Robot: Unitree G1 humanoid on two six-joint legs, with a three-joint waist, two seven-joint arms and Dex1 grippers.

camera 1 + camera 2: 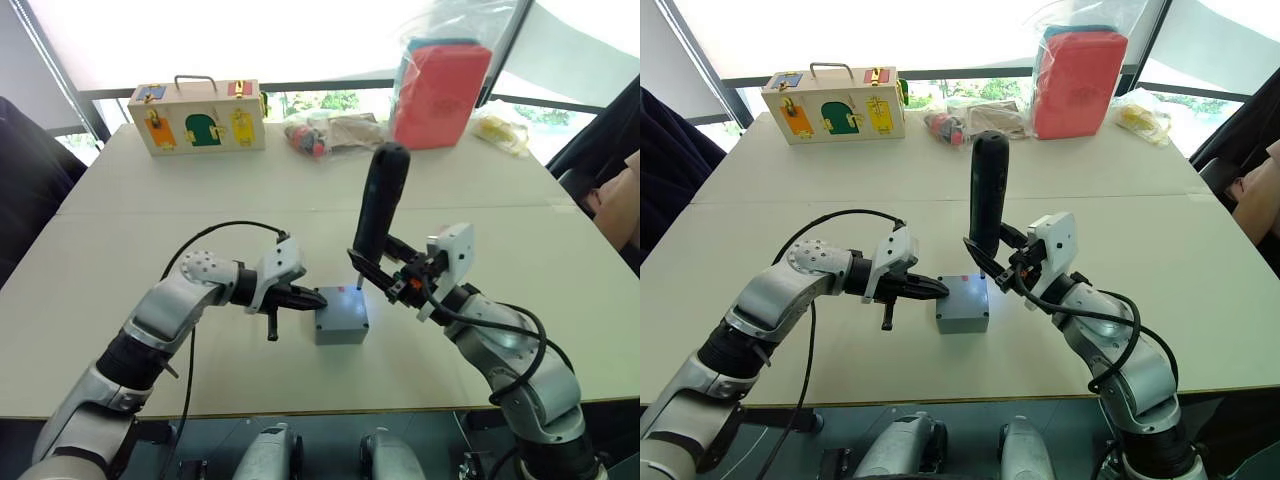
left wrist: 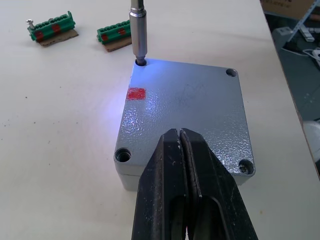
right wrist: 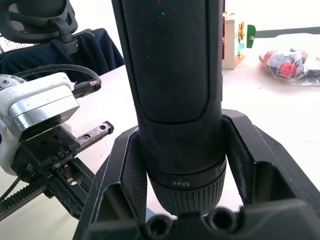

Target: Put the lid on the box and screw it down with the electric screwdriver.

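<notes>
The grey lid (image 2: 190, 105) lies flush on the grey box (image 1: 341, 330) in the middle of the table, a red mark near one corner. My right gripper (image 1: 380, 272) is shut on the dark electric screwdriver (image 1: 380, 200), which stands nearly upright. Its metal bit (image 2: 137, 32) sits in the lid's far corner hole, with white-blue light on the lid around it. My left gripper (image 1: 316, 299) is shut with nothing between its fingers, its tips (image 2: 179, 135) over the lid's left edge. Only one of the other three corner holes looks open.
A wooden box with coloured doors (image 1: 197, 118), a bag of small parts (image 1: 330, 133), a red pouch in plastic (image 1: 440, 90) and a yellow bag (image 1: 500, 128) line the far edge. Two green terminal blocks (image 2: 52, 29) lie beyond the box. A person's arm (image 1: 620, 205) is at the right.
</notes>
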